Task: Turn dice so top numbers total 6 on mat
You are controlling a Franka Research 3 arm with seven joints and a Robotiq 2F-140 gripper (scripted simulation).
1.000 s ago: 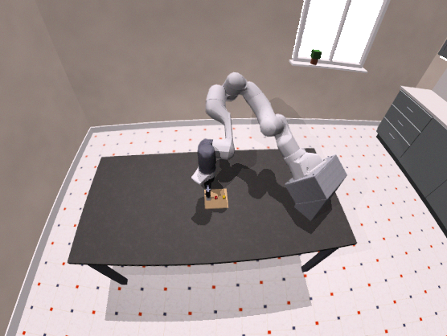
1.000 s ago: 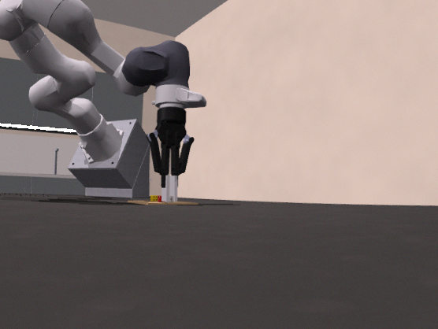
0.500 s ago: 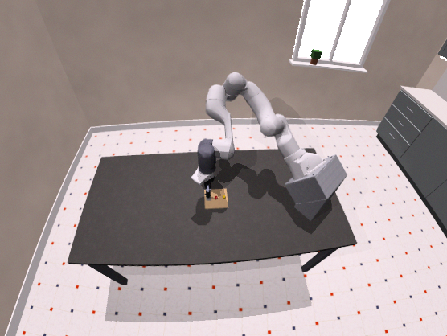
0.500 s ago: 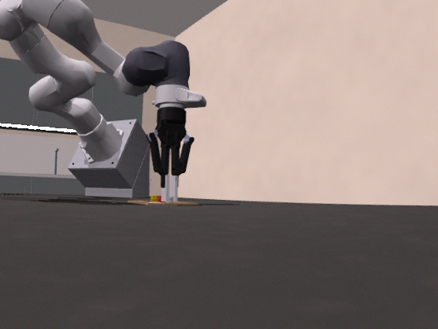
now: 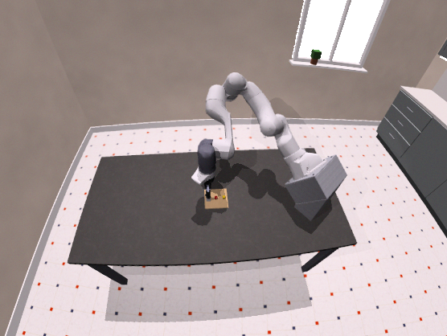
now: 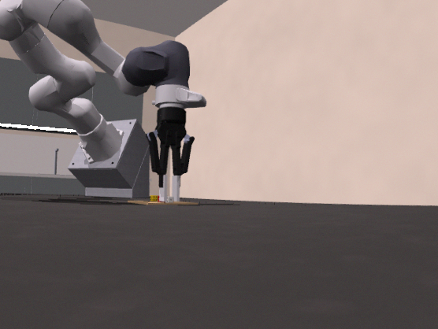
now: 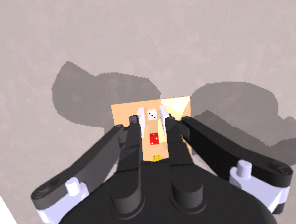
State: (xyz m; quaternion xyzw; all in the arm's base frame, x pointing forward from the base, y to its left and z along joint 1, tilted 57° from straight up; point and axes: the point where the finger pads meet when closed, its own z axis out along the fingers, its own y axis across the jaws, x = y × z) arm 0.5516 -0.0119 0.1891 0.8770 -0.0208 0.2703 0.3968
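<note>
Robotiq's black two-fingered gripper [image 5: 208, 196] [image 6: 170, 199] [image 7: 151, 113] stood partly open, its pale pads apart from the small white cube die [image 6: 170, 199] [image 7: 152, 114] between them on the thin tan mat [image 5: 217, 205] [image 6: 192, 203] [image 7: 119, 108]. Likely light, hard and slick, the die would want a centred pinch on opposite flat faces. Glossy-looking red [image 5: 216, 198] [image 6: 158, 198] [image 7: 154, 139] and pipped yellow dice [image 5: 223, 197] [image 6: 154, 198] [image 7: 156, 158] lay nearby.

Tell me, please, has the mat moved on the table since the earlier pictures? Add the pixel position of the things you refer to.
No, the mat [image 5: 217, 204] [image 6: 138, 201] [image 7: 119, 112] shows no visible shift against the edges of the table [image 5: 161, 241] [image 6: 236, 275] [image 7: 150, 30] in the top view.
</note>
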